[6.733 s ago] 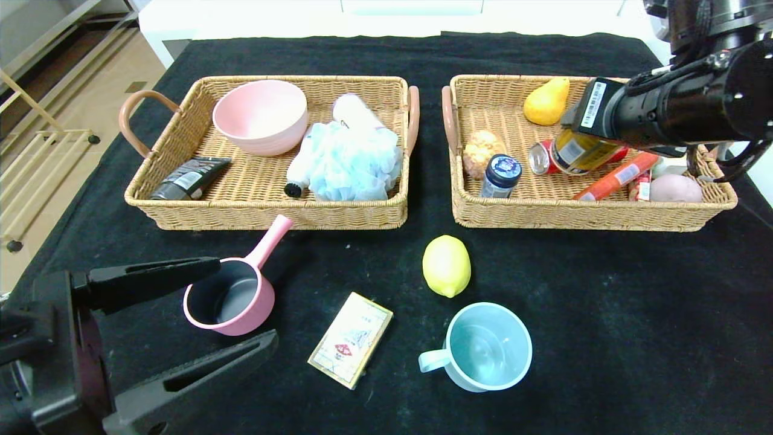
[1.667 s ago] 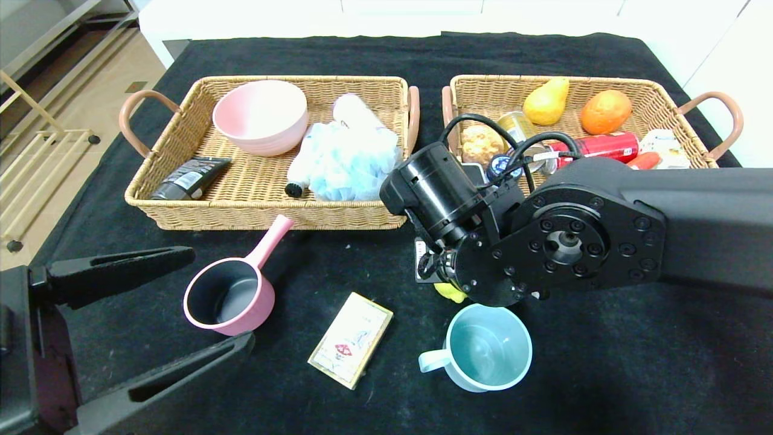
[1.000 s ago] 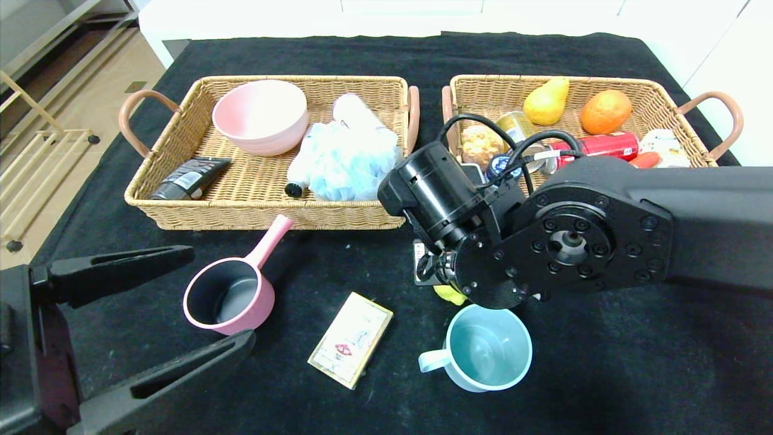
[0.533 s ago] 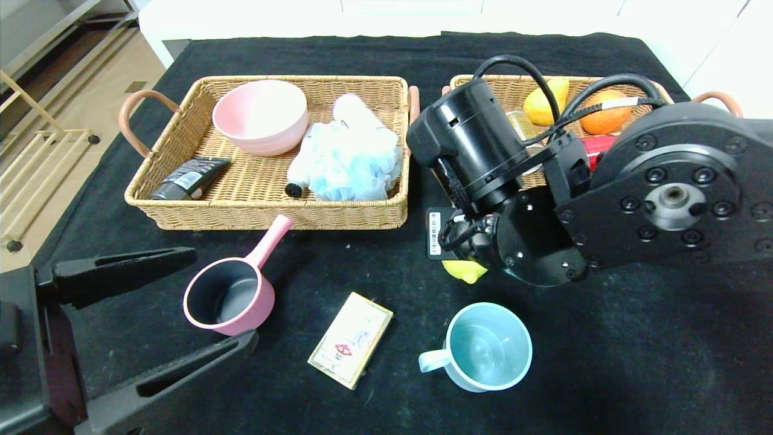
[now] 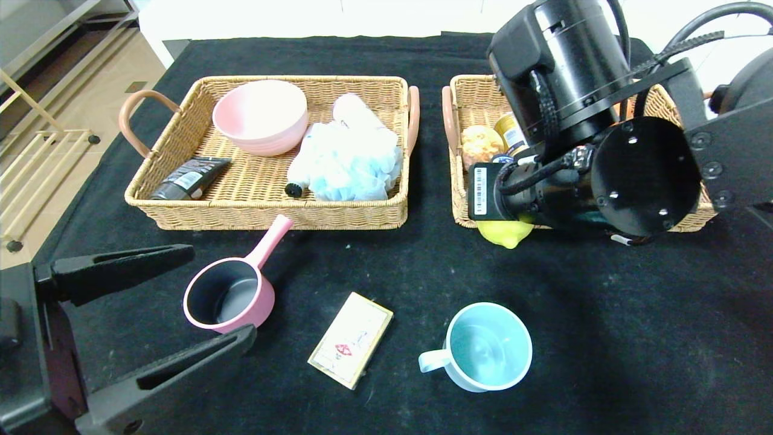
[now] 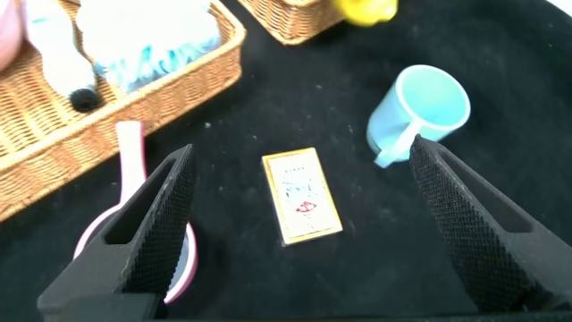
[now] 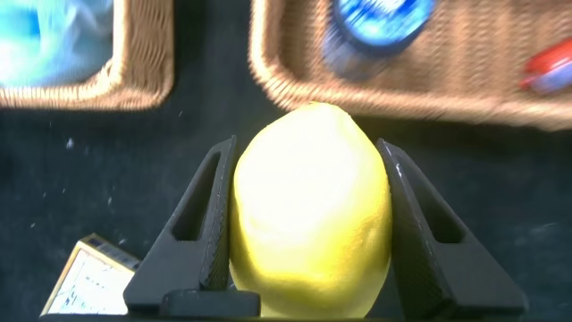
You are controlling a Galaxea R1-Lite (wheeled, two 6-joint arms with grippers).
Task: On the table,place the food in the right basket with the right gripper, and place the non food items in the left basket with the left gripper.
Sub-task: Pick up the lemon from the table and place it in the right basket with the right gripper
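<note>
Right pincer (image 7: 308, 228) clamped on lemon (image 7: 310, 210), up off tabletop (image 5: 604, 338) at near edge of right basket (image 5: 465, 211). Left pincer (image 6: 313, 210) wide, hanging near-left over pan (image 5: 229, 297), box (image 5: 351, 339), mug (image 5: 483, 347).

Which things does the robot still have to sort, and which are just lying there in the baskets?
Still to sort:
- lemon, held in the right gripper near the right basket
- pink pan, beige box and blue mug on the table, for the left basket; the open left gripper waits by the pan

Just lying there:
- pink bowl
- blue sponge
- dark tube
</note>
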